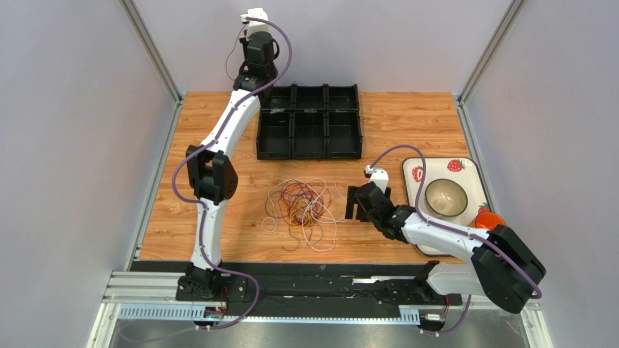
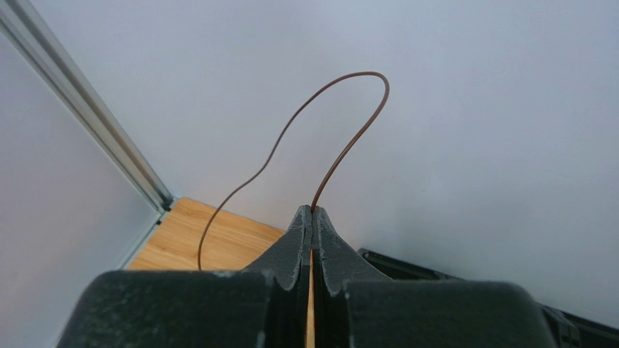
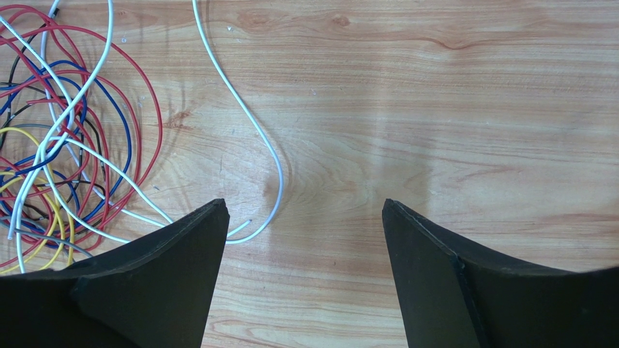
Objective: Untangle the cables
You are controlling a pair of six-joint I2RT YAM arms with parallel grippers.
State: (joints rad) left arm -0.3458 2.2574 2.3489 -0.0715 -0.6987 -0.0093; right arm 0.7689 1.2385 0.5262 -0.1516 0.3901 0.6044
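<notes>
Heaped mid-frame on the wooden table [image 1: 407, 123]: loose tangle of hair-thin cables [image 1: 301, 204], red, white, yellow, blue, dark. Upper centre, left gripper [image 2: 312, 212] pinched tight on a looping brown strand [image 2: 359, 72]; right gripper [image 3: 304, 206] spread wide just right of the tangle.

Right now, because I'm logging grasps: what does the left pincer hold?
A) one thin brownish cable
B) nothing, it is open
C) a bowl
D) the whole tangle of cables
A: in the left wrist view the left pincer is shut, and a single brownish cable rises from between its fingertips and loops over against the wall.
</notes>
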